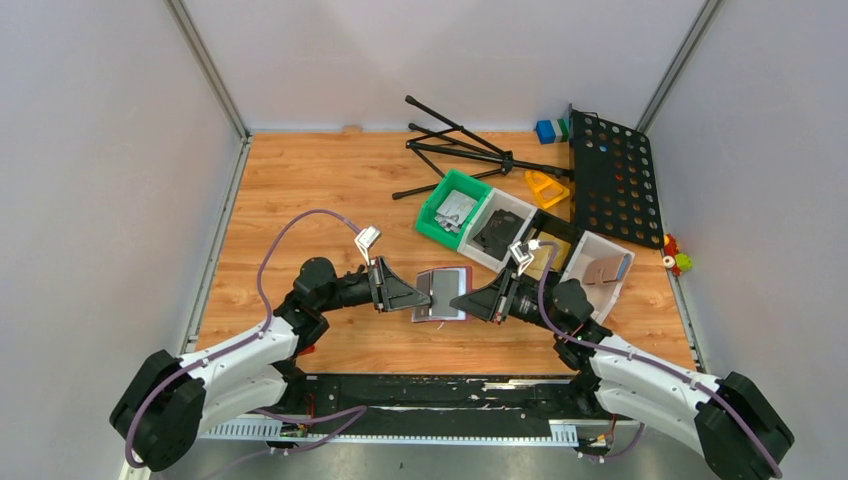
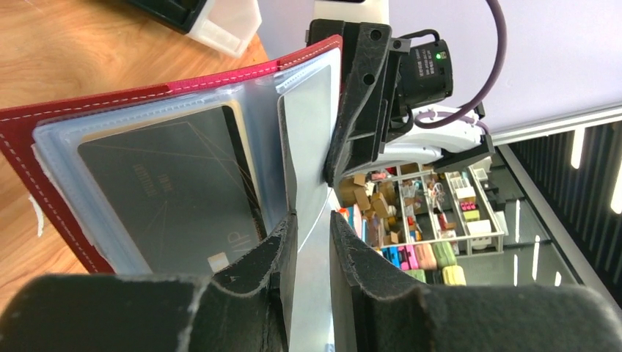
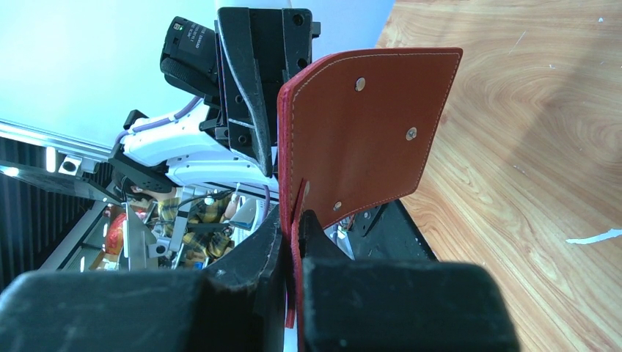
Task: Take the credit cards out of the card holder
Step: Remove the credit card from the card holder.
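Two claws meet at the card holder (image 1: 442, 293), which is held open between them over the middle of the bench (image 1: 300, 180). The right claw (image 3: 293, 220) is closed tight on the edge of the red cover. The left claw (image 2: 313, 235) is parted narrowly around a pale sleeve (image 2: 312, 132); whether that is pinched cannot be told. A dark card (image 2: 169, 191) is seen in its pocket, so removal is judged barely begun. Next, a card's edge must be caught and drawn out while the cover is braced. Wood grain is shown on the bench, grey walls enclose it, and a green bin (image 1: 435, 202) is set behind.
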